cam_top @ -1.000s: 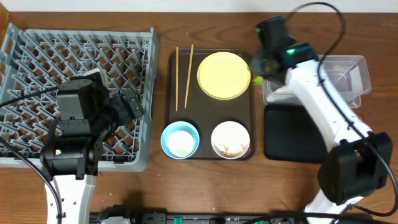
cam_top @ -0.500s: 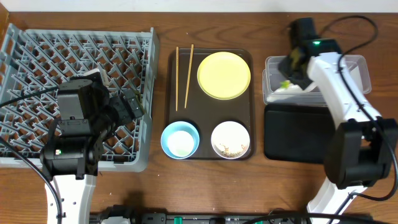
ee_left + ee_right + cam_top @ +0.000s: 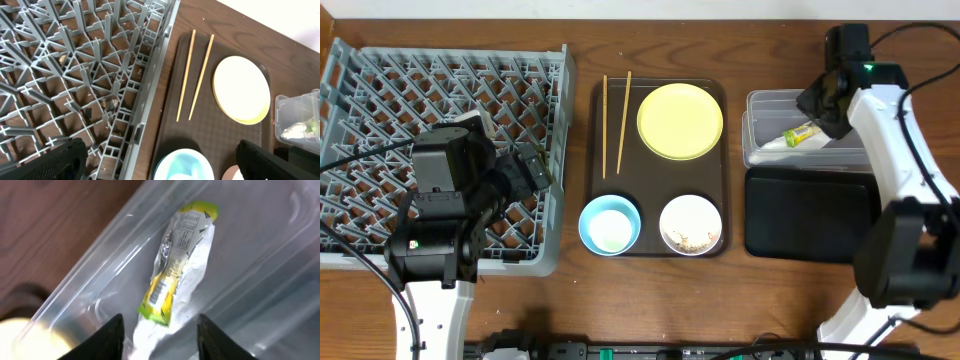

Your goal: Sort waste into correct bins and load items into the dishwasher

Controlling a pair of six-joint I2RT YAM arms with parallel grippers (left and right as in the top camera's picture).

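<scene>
Directly beneath my right gripper (image 3: 161, 327), the green-and-yellow wrapper (image 3: 176, 265) lies flat in the clear tub (image 3: 250, 225), partly on the white napkin (image 3: 197, 287). Its long axis runs across the line my fingers would close along. Those fingers stand apart with nothing between them. I judge the wrapper binned, and the arm now moves rightward, away from the yellow plate (image 3: 680, 120) on the brown tray (image 3: 650, 195). The plate sits between this arm and my left gripper (image 3: 160, 146), which is spread and empty over the dish rack (image 3: 380, 80).

Left fingers (image 3: 60, 160) spread wide, right fingers (image 3: 107, 340) partly open, both holding nothing.
</scene>
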